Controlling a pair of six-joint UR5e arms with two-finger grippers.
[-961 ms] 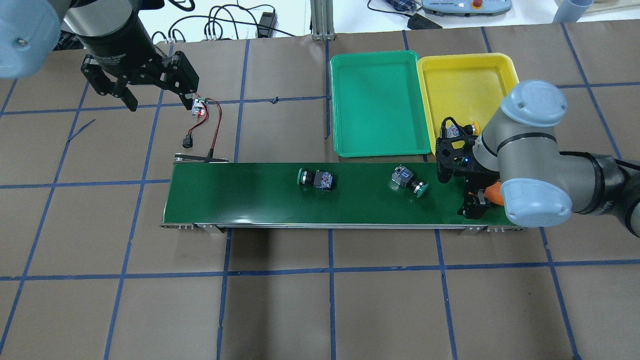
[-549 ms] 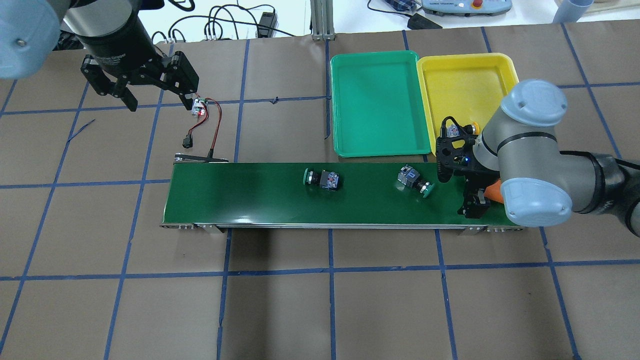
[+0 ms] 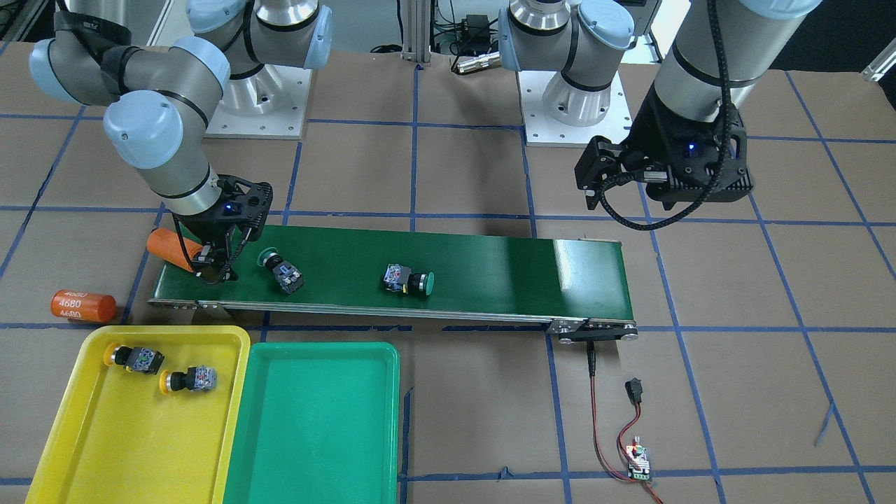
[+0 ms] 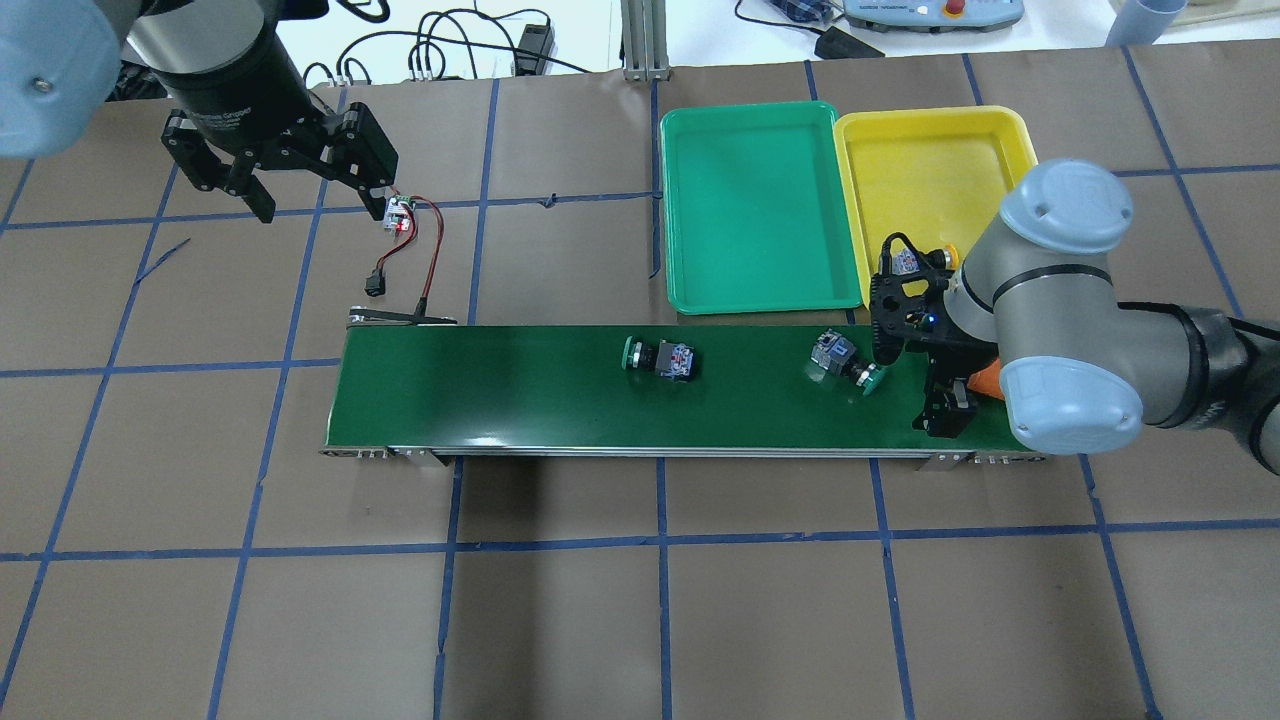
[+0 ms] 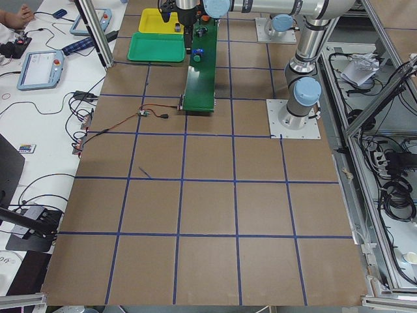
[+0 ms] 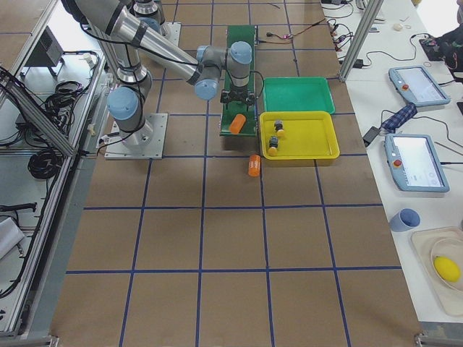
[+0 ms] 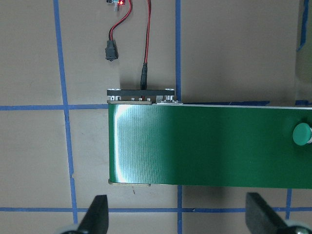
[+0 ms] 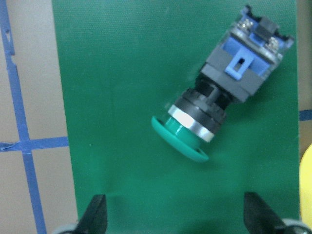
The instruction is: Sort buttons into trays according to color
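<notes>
Right end effector (image 8: 176,219), fingers spread apart and holding nothing, low over the conveyor belt (image 4: 500,390).
Green-capped button (image 8: 222,92) lying on its side just ahead of those fingers; second green-capped button (image 4: 660,357) mid-belt; two yellow-capped buttons (image 3: 134,358) (image 3: 189,379) in the yellow tray (image 3: 105,448), green tray (image 3: 315,434) alongside; left end effector (image 4: 315,195) likewise open, above the table (image 4: 640,600).

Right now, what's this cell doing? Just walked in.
Button sorting, half done. Both yellow buttons lie in the yellow tray. The two green buttons lie on the conveyor belt, none in the green tray. The right pincer hangs open over the belt's end by the trays, close to the nearer green button, gripping nothing. The left pincer is open too, off the belt's other end.
</notes>
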